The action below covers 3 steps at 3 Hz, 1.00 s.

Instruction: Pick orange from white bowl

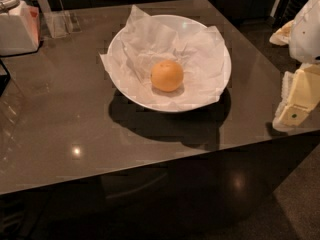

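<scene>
Your orange is sitting mid white bowl, on crinkly paper. It is looking round, smooth, maybe slippery: squeeze its fat middle gently. Your gripper is hanging far right, wide open.

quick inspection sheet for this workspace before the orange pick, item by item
surface: dark glossy table, light glints on it, bowl's shadow on the near side
job's things: orange sits in the middle of the white bowl, on crinkled paper lining; not yet picked
clutter: white container with lid and clear holder at the far left corner, apart from the bowl
gripper: gripper at the table's right edge, apart from the bowl and orange
cables: nothing seen
surroundings: dark floor beside the table, dark background behind it
</scene>
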Available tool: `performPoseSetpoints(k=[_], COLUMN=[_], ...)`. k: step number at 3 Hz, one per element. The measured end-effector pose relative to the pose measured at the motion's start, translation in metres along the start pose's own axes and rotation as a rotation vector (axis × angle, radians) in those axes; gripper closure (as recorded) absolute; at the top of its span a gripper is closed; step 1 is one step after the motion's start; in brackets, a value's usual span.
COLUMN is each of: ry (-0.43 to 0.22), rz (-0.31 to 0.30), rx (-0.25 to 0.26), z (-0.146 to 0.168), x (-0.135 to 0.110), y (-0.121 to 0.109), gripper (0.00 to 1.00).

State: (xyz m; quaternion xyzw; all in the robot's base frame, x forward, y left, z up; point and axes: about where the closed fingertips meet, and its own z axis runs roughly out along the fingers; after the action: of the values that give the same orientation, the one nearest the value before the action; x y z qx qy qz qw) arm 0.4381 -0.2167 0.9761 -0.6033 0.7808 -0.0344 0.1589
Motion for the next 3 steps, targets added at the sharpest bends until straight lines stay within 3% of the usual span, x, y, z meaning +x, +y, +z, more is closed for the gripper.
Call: performPoseSetpoints(k=[2,3], ry=[-0.036,-0.093], rz=[-0.012,-0.046], rx=[-0.009,-0.034], z=[0.001,0.010], x=[-0.011,-0.038], y=[-0.008,-0.026], gripper=[0.00,0.00])
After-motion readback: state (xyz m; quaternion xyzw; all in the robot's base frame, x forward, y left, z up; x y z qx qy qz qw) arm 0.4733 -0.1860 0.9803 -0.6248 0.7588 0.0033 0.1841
